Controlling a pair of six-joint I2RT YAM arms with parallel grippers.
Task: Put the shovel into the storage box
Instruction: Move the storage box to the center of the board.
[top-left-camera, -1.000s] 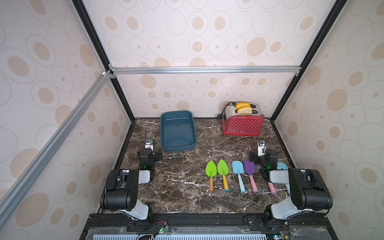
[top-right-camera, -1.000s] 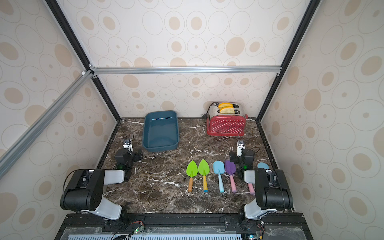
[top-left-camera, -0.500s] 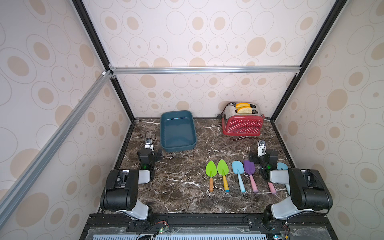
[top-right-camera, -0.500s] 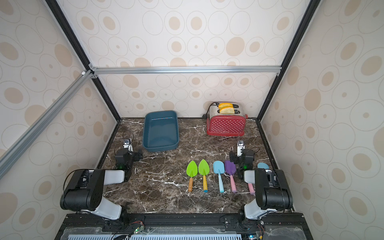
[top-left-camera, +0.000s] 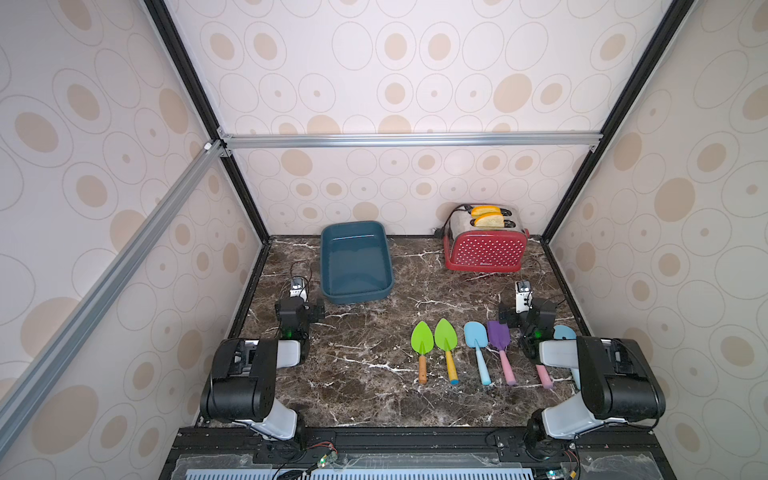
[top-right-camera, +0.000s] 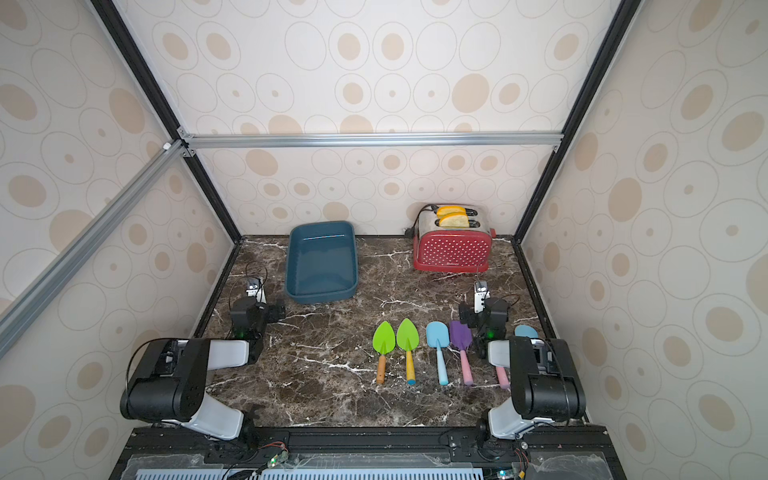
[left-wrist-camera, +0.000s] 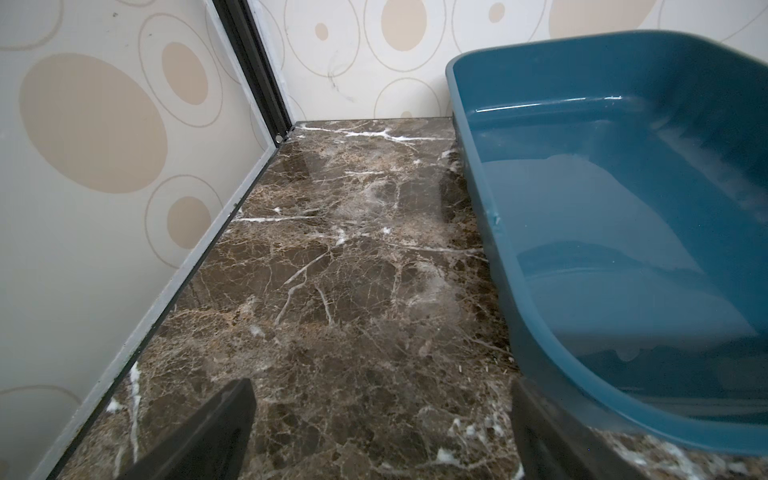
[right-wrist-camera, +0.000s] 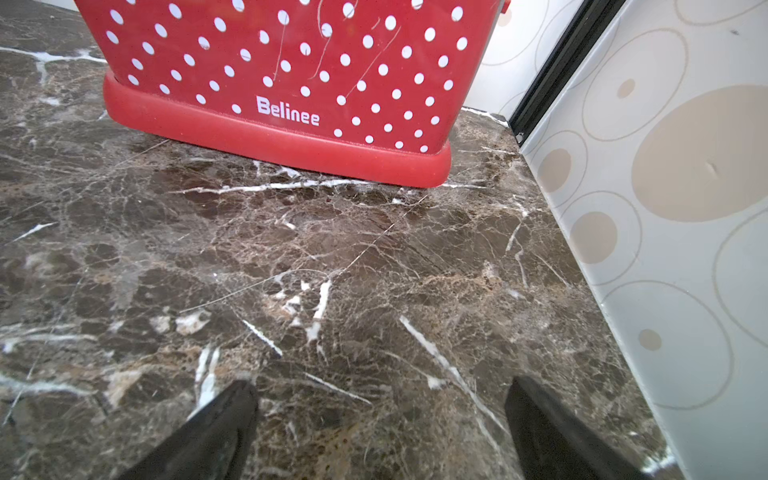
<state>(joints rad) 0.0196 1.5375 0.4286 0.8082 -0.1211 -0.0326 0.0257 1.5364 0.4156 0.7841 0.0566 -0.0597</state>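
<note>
Nothing has moved in the last second: both arms are parked at the near edge and every object lies where it did. Several shovels (top-left-camera: 476, 345) lie flat in a row on the right half of the marble table (top-left-camera: 365, 395), near the front and well apart from the box (top-left-camera: 357, 266). I cannot tell which one the task means.

My worry is the spacing. The shovels lie close together, so fingers spread this wide could nudge a neighbour as they come down on a thin handle lying flat on hard stone. A pink handle (top-left-camera: 544, 376) and a blue blade (top-left-camera: 564, 332) sit partly under my right arm, so that arm could drag them as it swings out. A shovel carried crosswise could also catch on the box rim.

Each shovel has its long axis running front to back, blade toward the back wall and handle toward me. They are nearly parallel, from the pair of green shovels (top-left-camera: 422, 343) to the purple shovel (top-left-camera: 498, 338). The box is empty and lies lengthwise the same way at the back left.

The left gripper (left-wrist-camera: 380, 399) hangs just short of the box's near corner, fingers spread wide and holding nothing. The right gripper (right-wrist-camera: 382, 392) is equally wide and empty. In both top views it hovers just beside the purple shovel's blade and faces the red toaster (top-left-camera: 484, 249) at the back right.
</note>
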